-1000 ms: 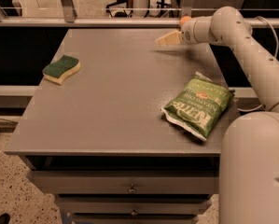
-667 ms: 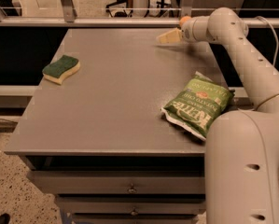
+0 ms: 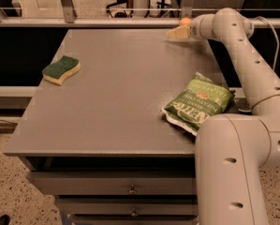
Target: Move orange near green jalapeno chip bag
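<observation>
At the near edge of the grey table (image 3: 106,125), above a stack of drawers (image 3: 130,190), the robot's arm (image 3: 231,172) is rising from the lower right and bending over the right side of the top; just beside its thick near link, the green jalapeno chip bag (image 3: 198,104) is lying flat by the table's right edge, lettering facing up; across the top, toward the left edge and well apart from the bag, a green-topped yellow sponge (image 3: 61,70) is resting alone; at the far right corner the gripper (image 3: 176,32) is hovering low over the surface, pointing left; whether it is spread or closed cannot be told from where I am standing; the orange (image 3: 185,21) is showing just behind it, at the very back rim of the table and well apart from the bag; whether the gripper is touching the fruit cannot be told either. Risks, as judged: the orange is round and sitting at the rim, so a nudge from a misaligned approach is likely to be sending it rolling off the back; a loose grasp could be letting it drop and roll during the carry; the arm's own link is crowding the bag, so a low carry could be pushing the bag toward the right edge.
</observation>
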You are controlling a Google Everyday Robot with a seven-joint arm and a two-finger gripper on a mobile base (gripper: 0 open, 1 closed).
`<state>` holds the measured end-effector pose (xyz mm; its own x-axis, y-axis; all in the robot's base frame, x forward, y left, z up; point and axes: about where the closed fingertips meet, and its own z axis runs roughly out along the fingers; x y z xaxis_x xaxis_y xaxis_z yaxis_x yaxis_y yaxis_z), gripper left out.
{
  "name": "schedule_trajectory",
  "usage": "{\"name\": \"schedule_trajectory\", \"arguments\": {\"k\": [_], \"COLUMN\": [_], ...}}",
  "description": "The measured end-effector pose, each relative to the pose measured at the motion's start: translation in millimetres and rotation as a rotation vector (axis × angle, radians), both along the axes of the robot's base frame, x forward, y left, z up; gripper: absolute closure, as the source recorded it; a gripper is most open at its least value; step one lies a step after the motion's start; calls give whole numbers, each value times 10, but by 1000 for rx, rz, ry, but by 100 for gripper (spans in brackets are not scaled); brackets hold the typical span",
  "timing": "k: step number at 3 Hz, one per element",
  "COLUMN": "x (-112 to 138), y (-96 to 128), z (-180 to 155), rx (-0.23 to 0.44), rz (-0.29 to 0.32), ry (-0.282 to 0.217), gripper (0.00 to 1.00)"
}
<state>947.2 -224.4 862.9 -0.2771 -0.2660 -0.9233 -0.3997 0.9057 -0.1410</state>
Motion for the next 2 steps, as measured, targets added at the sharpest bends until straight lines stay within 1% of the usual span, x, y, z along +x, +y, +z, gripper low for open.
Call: {"name": "schedule_trajectory", "arguments": {"k": [1, 2], "x": [54, 92], "y": [-63, -71], "z": [0, -33], "rx": [0, 0], "rz": [-20, -24], "ry": [-3, 1], "gripper": [8, 24]}}
